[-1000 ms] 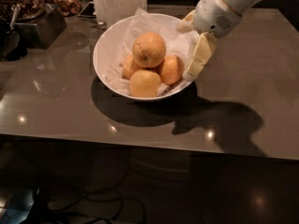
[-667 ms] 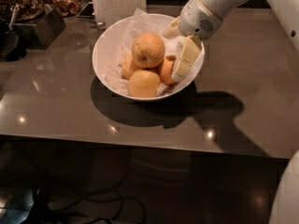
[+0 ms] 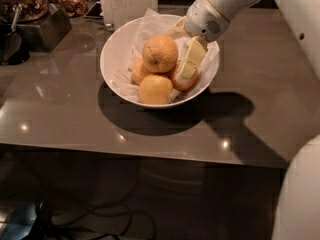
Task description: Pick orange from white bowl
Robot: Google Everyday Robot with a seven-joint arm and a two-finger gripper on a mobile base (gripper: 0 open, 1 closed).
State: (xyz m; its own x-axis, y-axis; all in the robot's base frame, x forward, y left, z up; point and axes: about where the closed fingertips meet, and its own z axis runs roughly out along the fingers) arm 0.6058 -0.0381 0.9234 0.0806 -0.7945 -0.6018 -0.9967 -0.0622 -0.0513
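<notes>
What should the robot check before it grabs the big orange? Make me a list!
1. The orange is on top of the pile: ok.
2. The white bowl stands flat on the table: ok.
3. The gripper is inside the bowl, beside the orange: ok.
4. The gripper is around the orange: no.
5. The yellow fruit is away from the gripper: ok.

Cream hand [image 3: 187, 68] inside white bowl [image 3: 114, 51]; orange [image 3: 160, 53] pale yellow-orange, dimpled; table [image 3: 260, 84] glossy grey-brown.
</notes>
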